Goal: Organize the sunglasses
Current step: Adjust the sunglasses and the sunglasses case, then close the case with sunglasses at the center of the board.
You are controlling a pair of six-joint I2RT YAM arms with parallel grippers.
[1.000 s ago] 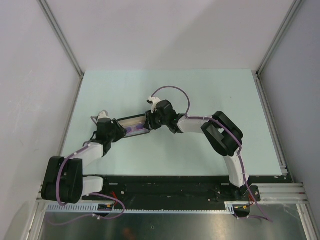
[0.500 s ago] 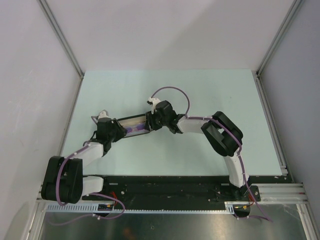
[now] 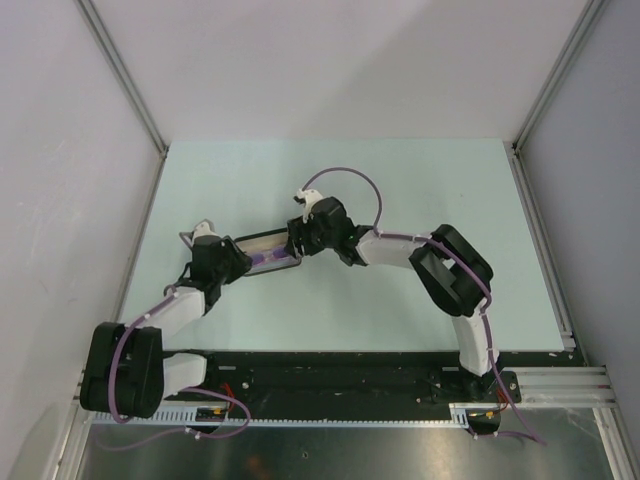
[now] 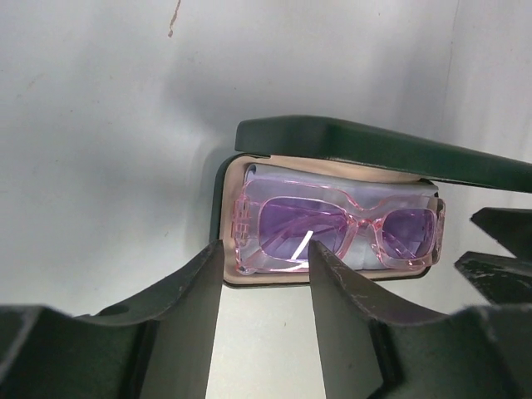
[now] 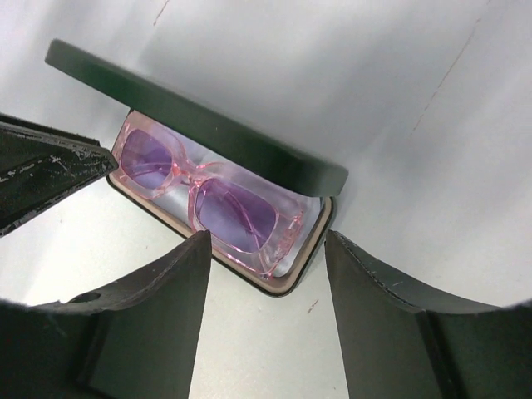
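Hovering low at opposite ends of one black case [image 3: 266,251], both arms are working the same object. Closest to its camera, the left gripper [image 4: 266,249] is holding its fingers apart with nothing between them, their tips just reaching the case's near rim. The right gripper [image 5: 266,241] is likewise spread wide and empty, framing the other end.

Just beyond the fingertips, the sunglasses [image 4: 341,233] are lying folded inside the case's lower half, lenses facing up, resting on a pale cloth [image 4: 287,184] that is lining the tray. Their long axis is running along the case, straight from one gripper toward the other, so each arm is facing a short end and neither is clearly nearer.

Above and behind the glasses, the lid [image 4: 374,150] is hanging partly lowered, not yet shut; which long edge is carrying the hinge is hard to tell.

Farther out, the table [image 3: 400,190] is stretching away behind the case.

The storing seems nearly done, and pressing the lid down probably remains, with one gripper likely steadying the case.
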